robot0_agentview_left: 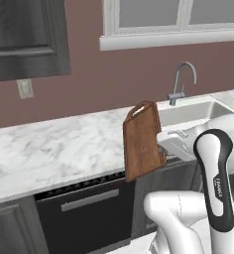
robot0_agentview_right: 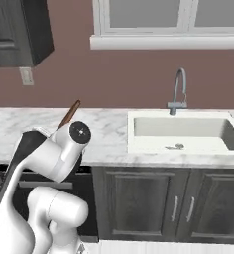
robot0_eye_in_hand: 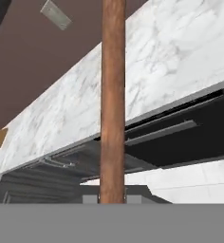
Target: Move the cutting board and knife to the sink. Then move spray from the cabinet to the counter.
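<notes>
So the cutting board (robot0_agentview_left: 143, 140) is up on edge, clamped in the gripper (robot0_agentview_left: 163, 150) above the counter's (robot0_agentview_left: 49, 149) front edge. Sink (robot0_agentview_left: 188, 113) and faucet (robot0_agentview_left: 181, 82) sit just right of it.

White arm bent forward at the elbow, wrist level, tool (robot0_agentview_left: 163, 151) closed on the cutting board (robot0_agentview_left: 142, 141)

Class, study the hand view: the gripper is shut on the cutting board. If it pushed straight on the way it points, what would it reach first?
Probably the counter front edge: beyond the cutting board held in the gripper, marble lies ahead. Depth is unclear.
</notes>
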You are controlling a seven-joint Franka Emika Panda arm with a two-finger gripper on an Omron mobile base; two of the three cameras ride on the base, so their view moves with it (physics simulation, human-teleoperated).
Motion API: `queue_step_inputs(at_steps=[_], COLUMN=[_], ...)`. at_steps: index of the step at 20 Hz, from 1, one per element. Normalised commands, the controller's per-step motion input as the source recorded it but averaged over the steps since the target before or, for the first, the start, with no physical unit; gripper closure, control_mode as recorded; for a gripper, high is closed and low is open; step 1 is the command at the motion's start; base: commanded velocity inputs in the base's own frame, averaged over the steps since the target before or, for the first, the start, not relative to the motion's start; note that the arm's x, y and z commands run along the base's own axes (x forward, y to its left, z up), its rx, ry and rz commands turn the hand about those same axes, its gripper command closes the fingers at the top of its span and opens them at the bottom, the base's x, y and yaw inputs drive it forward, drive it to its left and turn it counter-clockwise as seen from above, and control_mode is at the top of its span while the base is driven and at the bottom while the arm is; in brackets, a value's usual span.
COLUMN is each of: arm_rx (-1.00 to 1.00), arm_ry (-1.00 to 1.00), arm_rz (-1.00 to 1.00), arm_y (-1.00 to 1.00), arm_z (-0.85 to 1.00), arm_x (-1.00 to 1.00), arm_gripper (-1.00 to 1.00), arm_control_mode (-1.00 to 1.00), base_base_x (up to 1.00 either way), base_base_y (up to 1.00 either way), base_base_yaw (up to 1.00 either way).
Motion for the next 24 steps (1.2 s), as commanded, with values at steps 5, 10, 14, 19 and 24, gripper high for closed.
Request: queue_step_inputs(at_steps=[5,10,14,19,24], arm_rx=[0.00,0.00,0.00,0.00,0.00], arm_ry=[0.00,0.00,0.00,0.00,0.00], arm_rz=[0.00,0.00,0.00,0.00,0.00], arm_y=[0.00,0.00,0.00,0.00,0.00], arm_z=[0.00,0.00,0.00,0.00,0.00], arm_x=[0.00,0.00,0.00,0.00,0.00], arm_gripper=[1.00,1.00,1.00,1.00,1.00], arm_control_mode=[1.00,1.00,1.00,1.00,1.00], base_base_x=[-0.01,0.00,0.19,0.33,0.24], base_base_y=[-1.00,-1.00,-0.88,-0.56,-0.68], base_base_yaw=[-0.42,-0.39,-0.26,-0.02,0.08])
